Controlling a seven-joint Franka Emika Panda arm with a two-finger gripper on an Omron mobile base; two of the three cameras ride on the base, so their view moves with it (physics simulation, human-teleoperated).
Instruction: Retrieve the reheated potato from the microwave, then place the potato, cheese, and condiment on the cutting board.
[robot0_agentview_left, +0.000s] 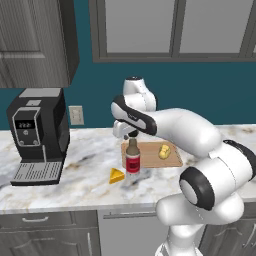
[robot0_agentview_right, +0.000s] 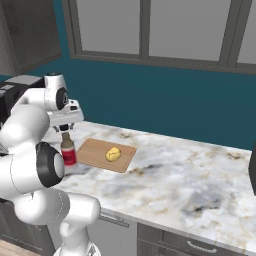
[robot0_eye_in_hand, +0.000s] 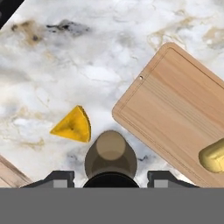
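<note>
Nothing is in the robot's hand right now. From the left base view, the gripper (robot0_agentview_left: 132, 136) sits over the top of the condiment (robot0_agentview_left: 132, 159), a small brown bottle with a red label. The bottle stands upright on the counter (robot0_agentview_left: 75, 185), just off the front left corner of the cutting board (robot0_agentview_left: 150, 150). The potato (robot0_agentview_left: 164, 151) already lies on the board. The cheese (robot0_agentview_left: 116, 176) sits on the counter to the left of the bottle, a little nearer the front edge. A coffee machine (robot0_agentview_left: 37, 135) stands far off at the left.

From the right base view, the gripper (robot0_agentview_right: 65, 131) is again at the bottle's neck (robot0_agentview_right: 66, 137). The potato (robot0_agentview_right: 113, 154) rests on the board (robot0_agentview_right: 95, 152).

From the hand view, the bottle (robot0_eye_in_hand: 110, 157) is right between the two fingertips (robot0_eye_in_hand: 61, 178), seen from the top. The jaws look open around it. The cheese (robot0_eye_in_hand: 73, 125) lies near it, not touching. The board (robot0_eye_in_hand: 170, 109) is on the other side, with the potato (robot0_eye_in_hand: 213, 155) at its far part.

The bottle is glass, so I think it is hard, smooth and a bit slippery, and it could break if it tips. It is tall and thin, so it may swing. Holding it near the neck and lifting it straight up seems best. The cheese is small and soft, with slanted sides, so its flat sides look best to pinch.
</note>
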